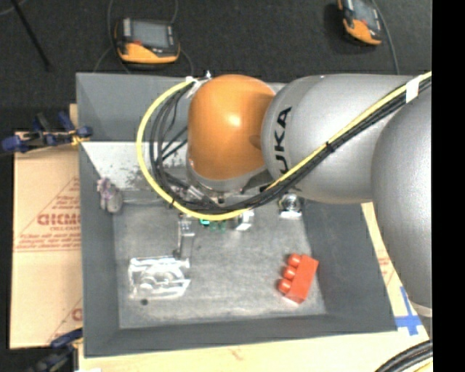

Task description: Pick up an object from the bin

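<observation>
Toward the left of the grey metal bin (98, 247) lies a clear moulded plastic piece (160, 277), with the gripper (186, 245) just above its right end. I judge this the approach, calling next for a straight drop and a firm close. Whether the pincer is spread or pressed together cannot be told; a red studded plastic brick (297, 278) lies well apart, rightward.

An orange-and-black handheld device (147, 40) is laid on the dark floor (247, 36) at eleven o'clock. A second such device (360, 20) is seen at one o'clock.
</observation>
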Motion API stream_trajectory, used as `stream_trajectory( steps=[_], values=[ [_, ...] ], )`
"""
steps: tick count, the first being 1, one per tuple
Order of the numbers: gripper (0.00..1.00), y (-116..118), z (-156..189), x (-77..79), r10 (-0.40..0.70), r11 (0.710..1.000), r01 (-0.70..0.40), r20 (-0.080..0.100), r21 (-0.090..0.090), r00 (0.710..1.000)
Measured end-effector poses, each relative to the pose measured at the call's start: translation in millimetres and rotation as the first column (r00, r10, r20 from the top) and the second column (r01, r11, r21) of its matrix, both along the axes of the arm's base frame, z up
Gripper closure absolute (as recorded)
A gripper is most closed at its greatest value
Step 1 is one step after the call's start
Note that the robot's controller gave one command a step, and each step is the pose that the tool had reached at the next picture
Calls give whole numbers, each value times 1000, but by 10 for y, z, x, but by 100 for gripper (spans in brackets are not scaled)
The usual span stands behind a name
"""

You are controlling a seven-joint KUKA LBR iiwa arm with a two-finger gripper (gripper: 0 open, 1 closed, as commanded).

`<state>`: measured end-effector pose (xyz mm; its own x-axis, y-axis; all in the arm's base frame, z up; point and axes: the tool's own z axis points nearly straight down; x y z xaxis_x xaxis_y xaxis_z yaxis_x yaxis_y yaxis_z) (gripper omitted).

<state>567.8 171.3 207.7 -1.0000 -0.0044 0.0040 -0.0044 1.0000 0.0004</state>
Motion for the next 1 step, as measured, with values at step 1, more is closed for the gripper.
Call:
stream_trajectory(
  steps=[1],
  values=[
    [0, 227, -1381, -357, 218, 976, -218, 2, -1, 976]
  ],
)
